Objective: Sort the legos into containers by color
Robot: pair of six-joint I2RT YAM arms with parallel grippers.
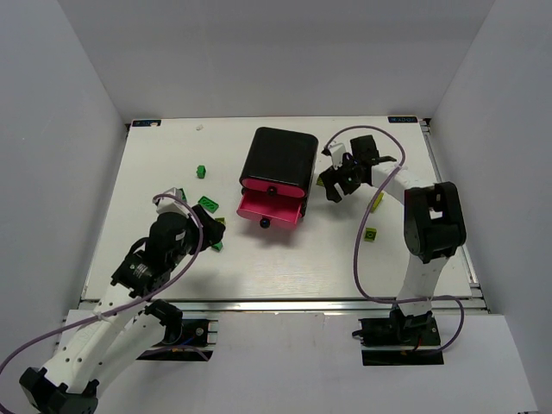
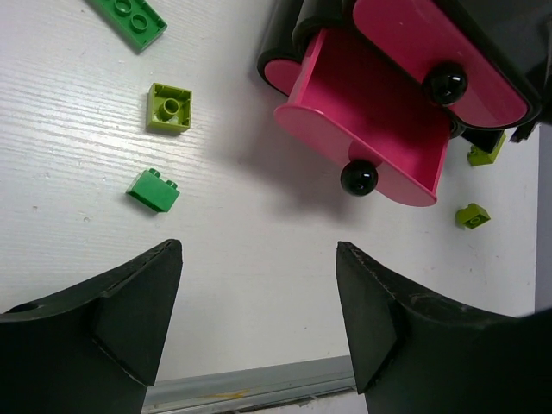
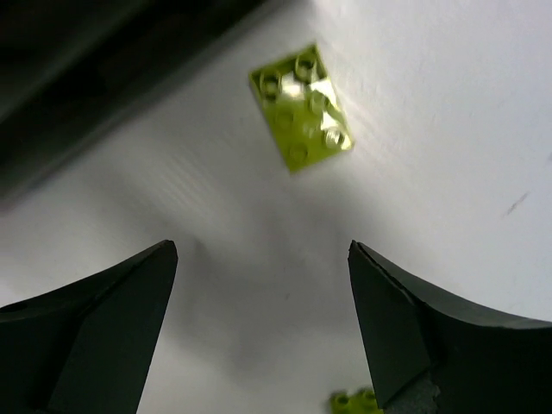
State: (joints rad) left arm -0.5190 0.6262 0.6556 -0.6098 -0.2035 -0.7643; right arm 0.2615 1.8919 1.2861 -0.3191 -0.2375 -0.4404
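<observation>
The black drawer casing [image 1: 278, 155] stands mid-table with its lowest magenta drawer [image 1: 270, 207] pulled out and empty [image 2: 371, 121]. My left gripper [image 1: 211, 229] is open and empty left of the drawer. In its wrist view a small dark green lego [image 2: 153, 190], a yellow-green square lego [image 2: 168, 108] and a flat green lego [image 2: 129, 19] lie ahead of the gripper [image 2: 259, 285]. My right gripper [image 1: 333, 186] is open and empty by the casing's right side, above a yellow-green plate lego [image 3: 302, 108]. No purple lego shows.
Another dark green lego [image 1: 201, 171] lies left of the casing. Yellow-green legos [image 1: 370, 235] [image 1: 377, 203] lie right of the drawer, near the right arm. The table's near edge [image 2: 250, 384] runs just under my left fingers.
</observation>
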